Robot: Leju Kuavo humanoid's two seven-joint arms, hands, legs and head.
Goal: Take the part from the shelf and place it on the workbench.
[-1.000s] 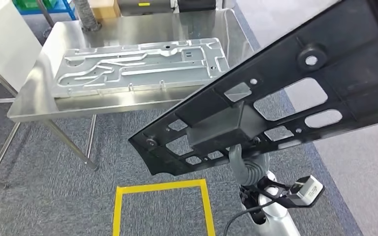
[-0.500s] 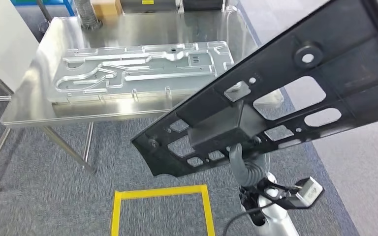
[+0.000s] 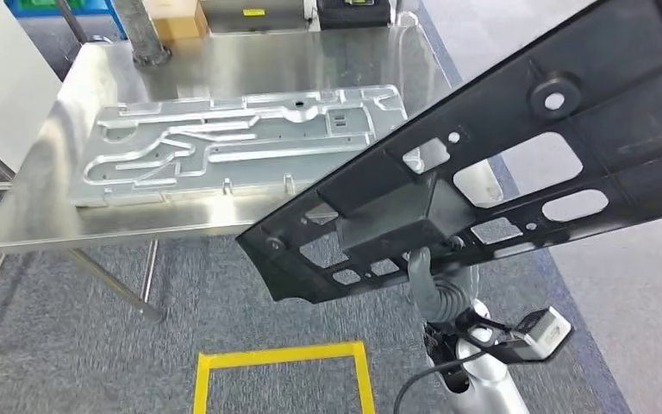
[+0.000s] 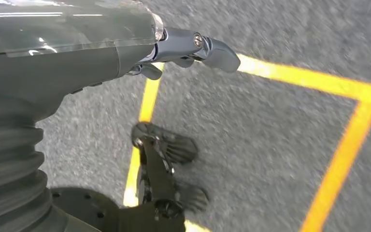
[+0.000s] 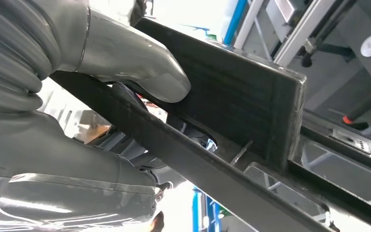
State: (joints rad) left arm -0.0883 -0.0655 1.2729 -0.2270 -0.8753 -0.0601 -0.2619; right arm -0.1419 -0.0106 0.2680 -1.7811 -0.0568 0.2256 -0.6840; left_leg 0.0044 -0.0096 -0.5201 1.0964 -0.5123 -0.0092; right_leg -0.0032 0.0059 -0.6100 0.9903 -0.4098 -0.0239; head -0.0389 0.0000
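Black plastic is filling the right half of your head view: the part (image 3: pixel 500 164), a long flat panel with cut-out windows and a boxy block near its middle, is being carried tilted, its far end rising toward the upper right corner and its near end hanging low over the carpet. Your right hand (image 3: pixel 431 280) is gripping it from beneath, just under that block. In your right wrist view the thumb (image 5: pixel 140 72) is pressing flat against the part's upright wall (image 5: pixel 241 96) while the darker fingers are wrapping behind a rib, so that hand is closed firmly on the part.

Your left hand (image 4: pixel 193 48) is hanging beside the body, holding nothing; its fingers are showing loosely extended above the grey carpet, though how far apart they are spread you cannot tell for sure.

You are looking ahead at the steel workbench (image 3: pixel 43 216), which is standing beyond the part's low end. It is already carrying a silver machined plate (image 3: pixel 233 142) lying flat. Yellow tape (image 3: pixel 280 358) is marking a square on the carpet (image 3: pixel 78 354) near your feet, on the near side of the workbench.
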